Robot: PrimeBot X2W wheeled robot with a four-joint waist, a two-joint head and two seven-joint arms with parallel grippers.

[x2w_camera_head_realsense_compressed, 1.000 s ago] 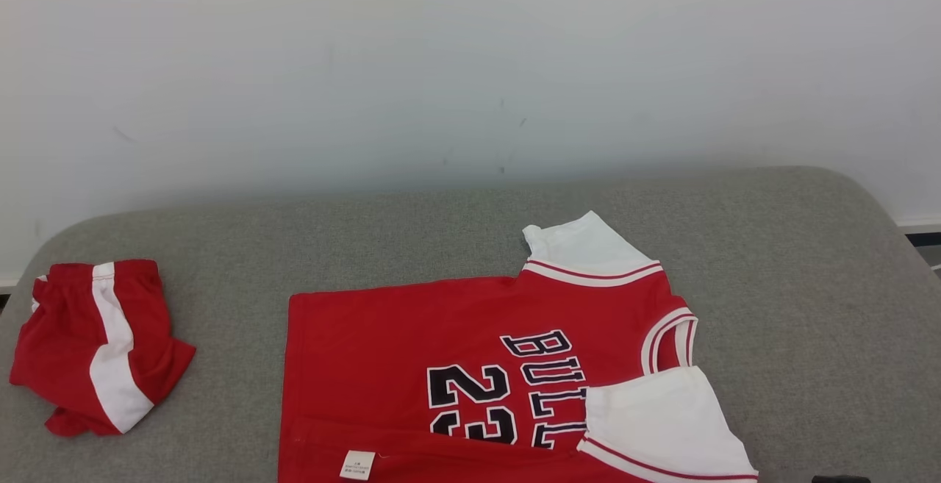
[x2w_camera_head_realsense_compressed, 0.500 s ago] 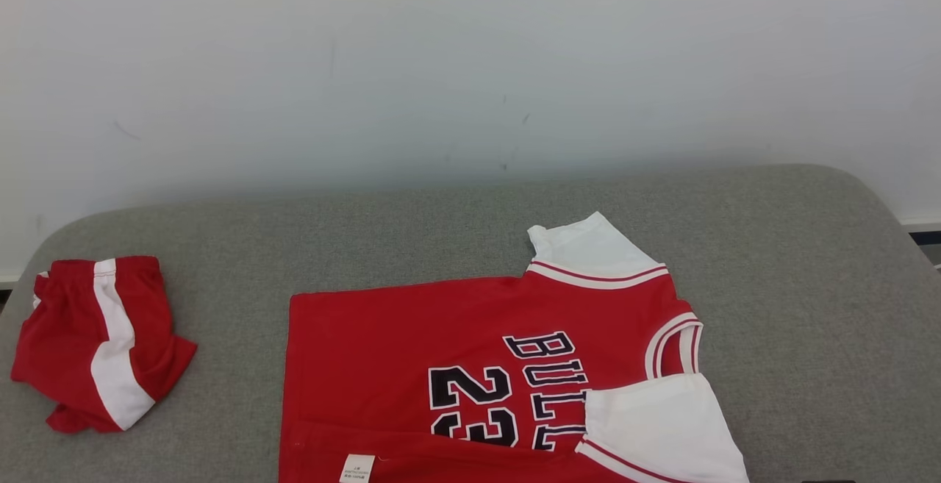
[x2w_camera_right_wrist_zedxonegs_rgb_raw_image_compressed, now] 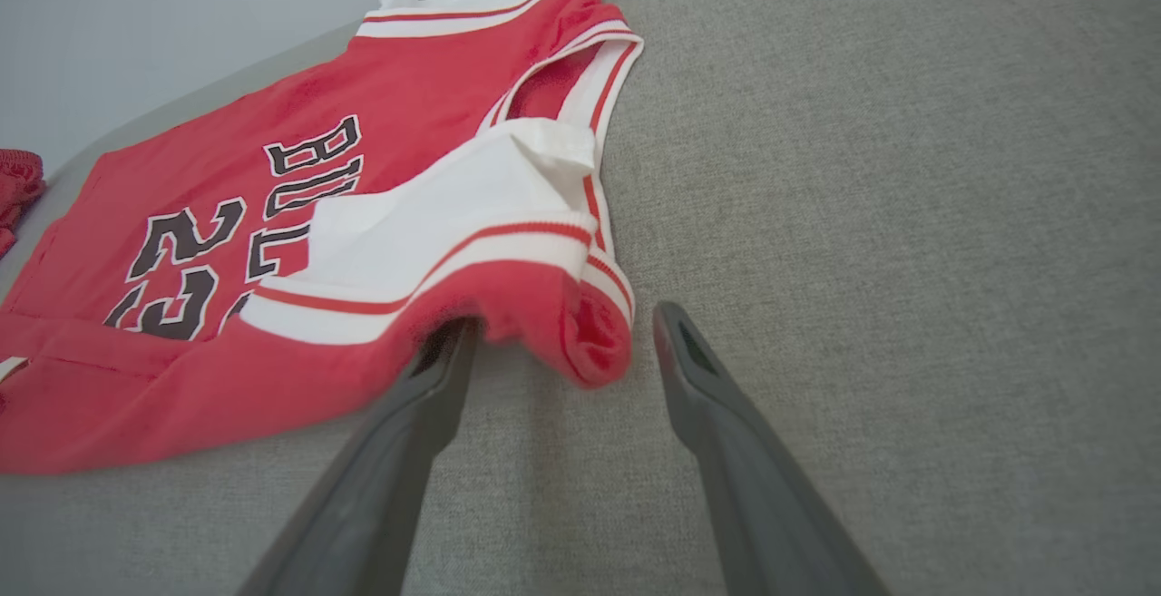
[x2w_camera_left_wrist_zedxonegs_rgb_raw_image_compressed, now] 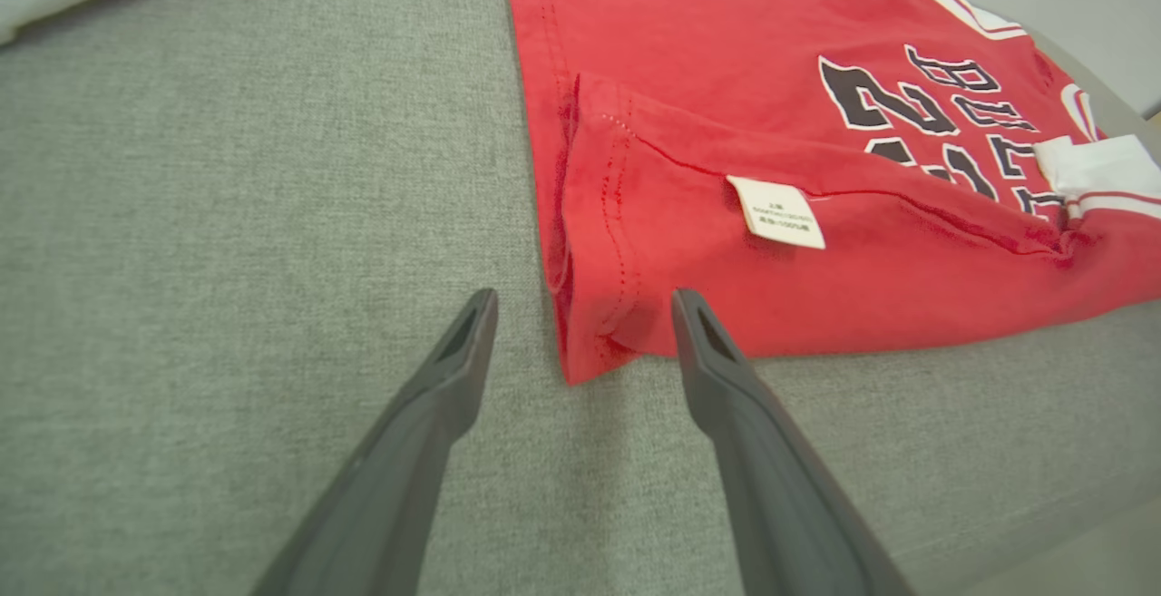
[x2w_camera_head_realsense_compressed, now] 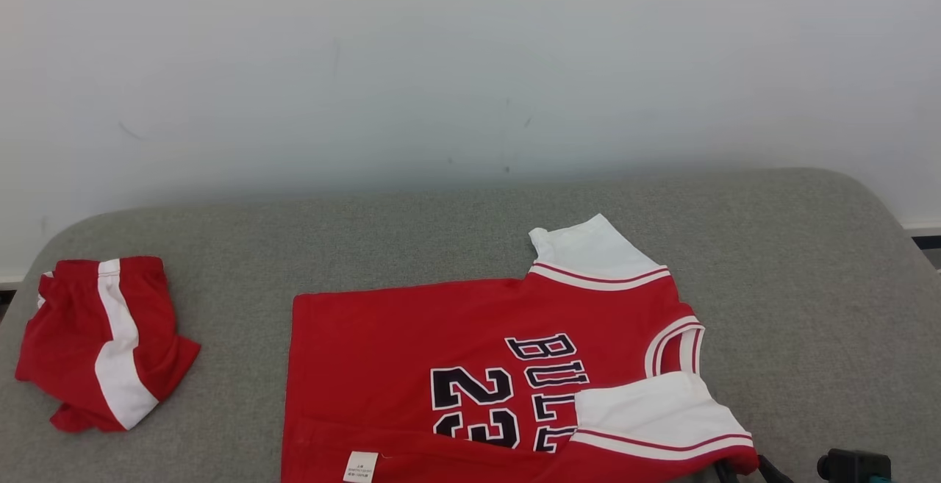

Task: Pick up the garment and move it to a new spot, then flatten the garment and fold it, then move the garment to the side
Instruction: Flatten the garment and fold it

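Note:
The garment [x2w_camera_head_realsense_compressed: 470, 336] is a red jersey with white sleeves and black "23" lettering. It lies flat on the grey padded surface [x2w_camera_head_realsense_compressed: 809, 284], with its near edge folded up over the front. In the left wrist view my left gripper [x2w_camera_left_wrist_zedxonegs_rgb_raw_image_compressed: 582, 301] is open, its fingers straddling the garment's [x2w_camera_left_wrist_zedxonegs_rgb_raw_image_compressed: 726, 124] hem corner just above the surface. In the right wrist view my right gripper [x2w_camera_right_wrist_zedxonegs_rgb_raw_image_compressed: 564, 319] is open around the folded shoulder corner of the garment [x2w_camera_right_wrist_zedxonegs_rgb_raw_image_compressed: 363, 215]. One finger is partly under the cloth. In the head view the right gripper [x2w_camera_head_realsense_compressed: 746, 470] shows at the bottom edge.
Red shorts with a white stripe [x2w_camera_head_realsense_compressed: 103, 343] lie crumpled at the far left of the surface. A white wall [x2w_camera_head_realsense_compressed: 470, 64] stands right behind it. The surface's rounded right edge [x2w_camera_head_realsense_compressed: 893, 226] drops to the floor. Bare grey cloth lies to the right of the jersey.
The folded near edge with the white sleeve has been lifted and bunched up at the shoulder. My right gripper's fingers have come into the head view at the bottom right.

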